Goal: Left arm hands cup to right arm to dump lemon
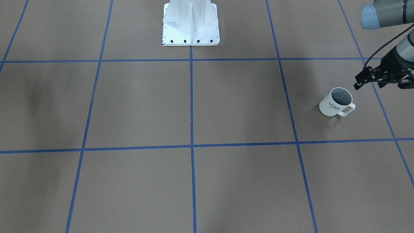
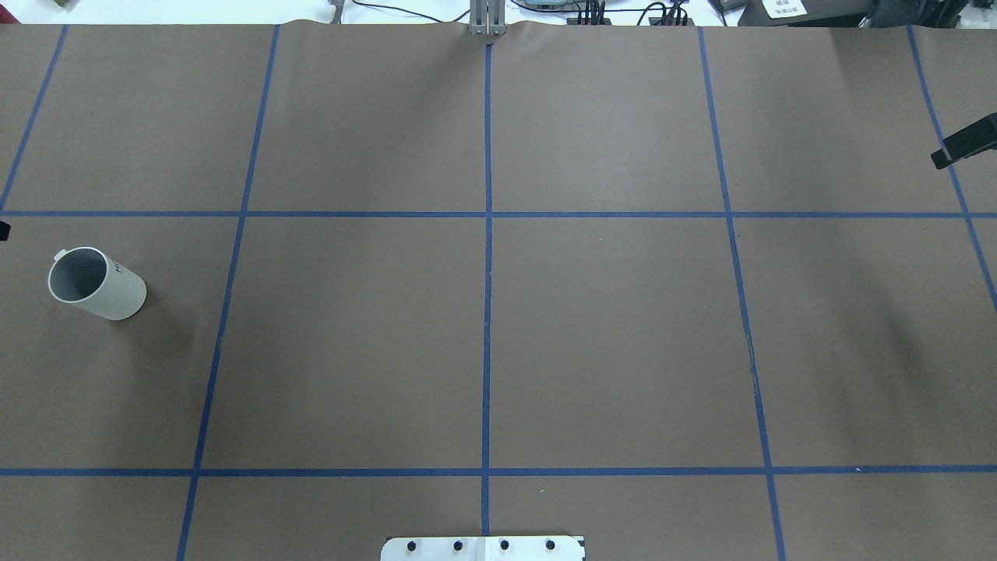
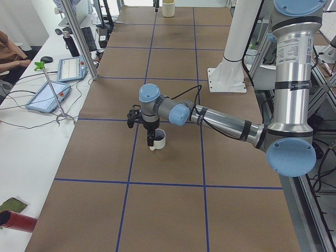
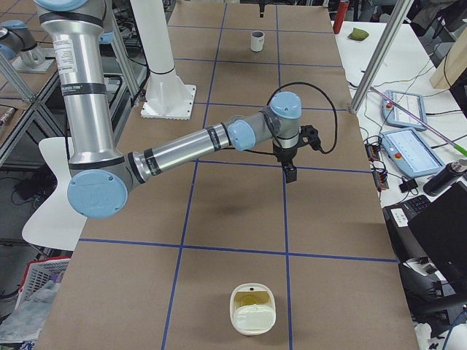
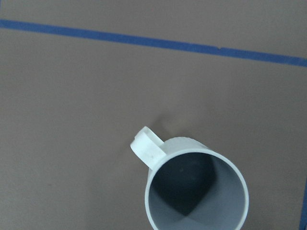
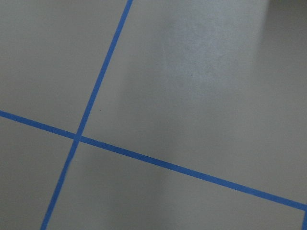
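- Under the cup (image 1: 336, 103) spreads the brown counter (image 2: 607, 327), ruled into squares by blue tape.
- Left arm (image 3: 220, 119) stretches low from the robot's side out to the cup, its wrist bent downward above it.
- Right arm (image 4: 190, 149) reaches out well apart from the cup, toward the counter's opposite end, its wrist also pointing down.
- White pedestal (image 1: 190, 22) stands well to the cup's right, at the robot's edge of the counter.
- Cream dish (image 4: 253, 310) with something yellowish inside sits at the end of the counter farthest from the cup, beyond the right arm.
- Cup itself stands upright on the counter. It is grey inside, its handle is turned away from the robot and leftward, and its "HOME" lettering faces away from the robot.
- Left fingers (image 3: 150, 137) hang well above the cup's rim. I cannot tell whether they are spread or pressed together, but they do not touch it.
- Right fingers (image 4: 290, 173) hover above the counter, far from the cup. I cannot tell how far apart they are.
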You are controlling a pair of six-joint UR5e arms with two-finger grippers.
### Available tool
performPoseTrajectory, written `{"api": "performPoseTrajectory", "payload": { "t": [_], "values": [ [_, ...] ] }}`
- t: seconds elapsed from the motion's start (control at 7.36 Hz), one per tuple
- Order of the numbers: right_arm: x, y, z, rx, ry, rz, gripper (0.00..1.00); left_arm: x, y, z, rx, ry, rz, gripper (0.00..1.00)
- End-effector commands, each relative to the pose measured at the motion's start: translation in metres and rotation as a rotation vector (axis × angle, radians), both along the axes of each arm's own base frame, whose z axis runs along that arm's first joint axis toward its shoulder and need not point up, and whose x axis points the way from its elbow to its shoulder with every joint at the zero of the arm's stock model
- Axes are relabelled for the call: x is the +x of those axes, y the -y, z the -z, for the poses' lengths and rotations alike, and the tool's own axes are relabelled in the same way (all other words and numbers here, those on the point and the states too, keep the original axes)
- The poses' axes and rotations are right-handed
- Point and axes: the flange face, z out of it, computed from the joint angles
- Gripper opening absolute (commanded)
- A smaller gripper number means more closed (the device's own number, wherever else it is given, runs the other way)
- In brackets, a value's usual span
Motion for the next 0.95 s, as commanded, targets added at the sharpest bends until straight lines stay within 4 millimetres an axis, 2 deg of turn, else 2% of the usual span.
{"api": "performPoseTrajectory", "payload": {
  "t": [0.0,0.14,0.27,0.41,0.54,0.68,0.81],
  "values": [
    [0.04,-0.006,-0.03,-0.02,-0.061,0.078,1.0,-0.058,0.011,-0.016,0.079,0.041,-0.037,1.0],
    [0.077,-0.014,-0.054,-0.028,-0.074,0.114,1.0,-0.071,0.01,-0.032,0.098,0.048,-0.07,1.0],
    [0.109,-0.031,-0.086,-0.044,-0.075,0.119,1.0,-0.086,0.005,-0.051,0.127,0.057,-0.116,1.0],
    [0.126,-0.048,-0.113,-0.061,-0.078,0.127,1.0,-0.102,0.0,-0.07,0.107,0.061,-0.109,1.0],
    [0.15,-0.064,-0.129,-0.09,-0.071,0.083,1.0,-0.103,-0.004,-0.091,0.056,0.061,-0.098,1.0],
    [0.159,-0.088,-0.148,-0.13,-0.039,0.059,1.0,-0.104,-0.006,-0.107,0.003,0.061,-0.065,1.0],
    [0.157,-0.119,-0.177,-0.196,-0.001,0.051,1.0,-0.105,-0.004,-0.109,-0.003,0.067,-0.052,1.0]
  ]
}}
